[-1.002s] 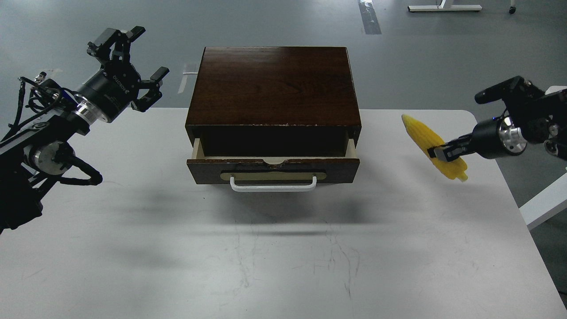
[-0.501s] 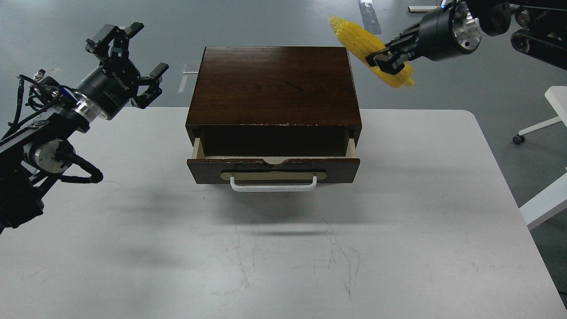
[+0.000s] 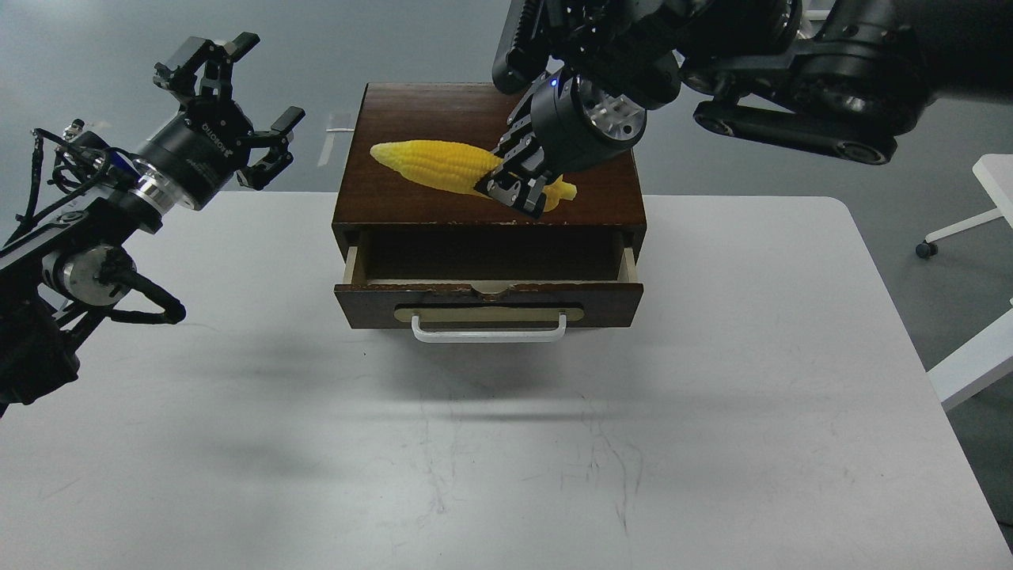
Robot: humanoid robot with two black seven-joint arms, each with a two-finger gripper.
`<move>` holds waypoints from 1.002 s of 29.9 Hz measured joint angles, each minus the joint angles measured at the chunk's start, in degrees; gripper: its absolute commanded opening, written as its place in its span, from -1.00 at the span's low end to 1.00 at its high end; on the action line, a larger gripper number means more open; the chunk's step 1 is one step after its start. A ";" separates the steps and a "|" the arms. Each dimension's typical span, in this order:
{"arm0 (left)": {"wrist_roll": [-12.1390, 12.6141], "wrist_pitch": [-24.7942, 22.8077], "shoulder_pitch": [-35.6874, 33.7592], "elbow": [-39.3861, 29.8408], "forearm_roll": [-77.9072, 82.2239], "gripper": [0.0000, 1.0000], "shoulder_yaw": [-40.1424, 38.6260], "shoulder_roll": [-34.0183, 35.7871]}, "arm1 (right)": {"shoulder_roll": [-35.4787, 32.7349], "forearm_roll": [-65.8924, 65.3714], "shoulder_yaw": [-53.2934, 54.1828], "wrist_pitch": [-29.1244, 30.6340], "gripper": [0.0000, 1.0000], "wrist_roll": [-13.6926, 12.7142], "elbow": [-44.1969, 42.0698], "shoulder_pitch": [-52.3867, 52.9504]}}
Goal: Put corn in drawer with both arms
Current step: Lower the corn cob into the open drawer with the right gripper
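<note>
The yellow corn is held in the air over the dark brown cabinet top, lying nearly level with its tip pointing left. My right gripper is shut on the corn near its thick end, the arm coming in from the upper right. The drawer is pulled partly open below it, with a white bar handle on its front; its inside looks dark. My left gripper is open and empty, raised to the left of the cabinet, apart from it.
The cabinet stands at the back middle of a white table. The table's right edge and a white desk leg lie to the right. Grey floor lies beyond the table.
My right arm has carried the corn from the table's right side, up and leftward, to above the cabinet top. The left arm has barely moved. The drawer stays as open as before.
</note>
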 measured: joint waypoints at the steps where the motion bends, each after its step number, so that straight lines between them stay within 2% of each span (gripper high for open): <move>1: 0.00 0.00 0.00 0.00 0.00 0.96 0.00 0.00 | 0.33 -0.69 -0.64 -1.01 -0.95 0.00 0.44 0.17; 8: 0.00 0.00 0.00 -0.13 0.09 0.96 -0.02 0.49 | 2.08 -4.07 -3.96 -5.58 -0.89 0.00 1.06 0.40; 17: 0.01 0.00 0.00 -0.87 0.06 0.96 -0.04 0.85 | 2.95 -3.47 -6.24 -5.81 -0.87 -0.01 0.84 -1.95; 30: 0.01 -0.01 0.00 -0.91 0.09 0.96 -0.04 0.96 | 2.99 -3.39 -7.77 -5.81 -0.68 -0.01 0.23 -4.28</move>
